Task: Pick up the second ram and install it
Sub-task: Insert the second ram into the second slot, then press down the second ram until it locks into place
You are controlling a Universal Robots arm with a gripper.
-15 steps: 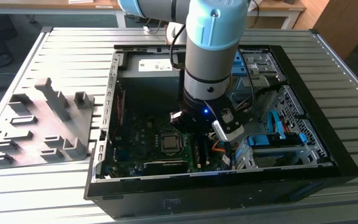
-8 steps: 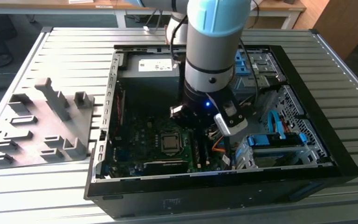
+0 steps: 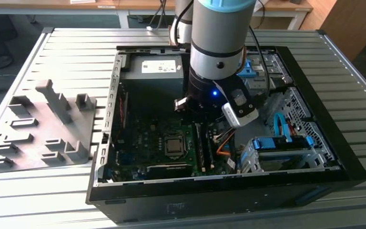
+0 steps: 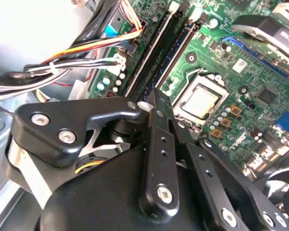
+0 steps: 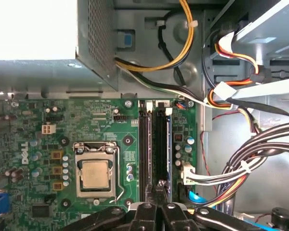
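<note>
Fingers [image 5: 158, 192] closed together, pressing on the second ram [image 5: 161, 149] in its motherboard [image 5: 53, 120] slot.

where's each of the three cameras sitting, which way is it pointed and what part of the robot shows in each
Exterior view: off the arm, above, looking down into the open computer case and grey tray; the arm descends into the case.
First wrist view: on the wrist, straight down onto the motherboard; the gripper sits over the memory slots.
Second wrist view: on the wrist, slanting past the gripper toward the board.
Shared: both wrist views show the processor socket.
</note>
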